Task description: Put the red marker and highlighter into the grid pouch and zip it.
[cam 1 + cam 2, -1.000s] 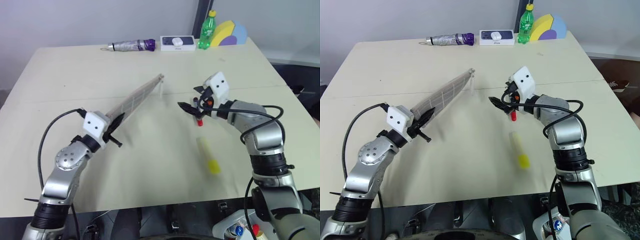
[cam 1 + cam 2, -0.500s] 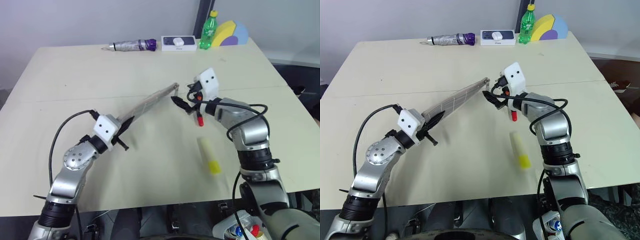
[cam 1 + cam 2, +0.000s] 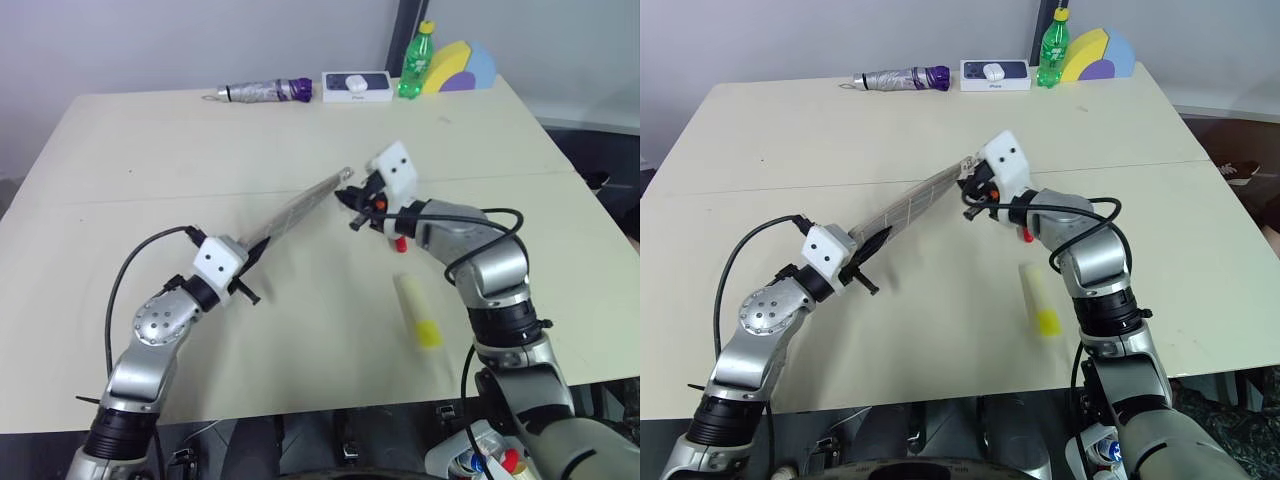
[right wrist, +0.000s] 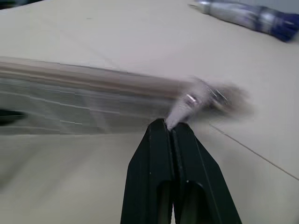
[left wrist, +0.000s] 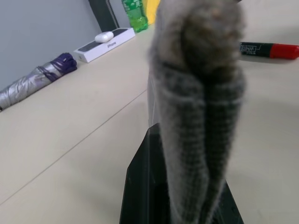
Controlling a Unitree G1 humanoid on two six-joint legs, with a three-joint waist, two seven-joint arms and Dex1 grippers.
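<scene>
A robot with two silver arms leans over a wide, pale cream table [image 3: 150, 140]. Its left gripper [image 3: 248, 262], two black fingers pressed together, clamps the near left end of the grid pouch [image 3: 298, 205], a flat grey fabric pouch crossed by white lines. The pouch is held off the table, edge-on, with its long axis running from near left to far right.

At the pouch's far right end, the right gripper [image 3: 975, 196] has its black fingers pinched together. In the right wrist view they close on a small pale tab [image 4: 180, 112] at the pouch's corner, which looks like the zip pull. So both grippers hold the pouch, one at each end.

The other two task items lie on the table on the right side, near the right arm and well apart from the left gripper. The red marker [image 5: 267, 49], a slim black pen with a red end, lies just under the right wrist and is mostly hidden by it, so its direction is hard to read. The highlighter [image 3: 416, 310], a thick pale yellow stick with a bright yellow cap, lies nearer the robot, its long axis running near to far with the cap at the near end.

Neither pen is inside the pouch yet. Judging by the grip, the next move is to draw the zip along the pouch's long axis towards the left gripper.
</scene>
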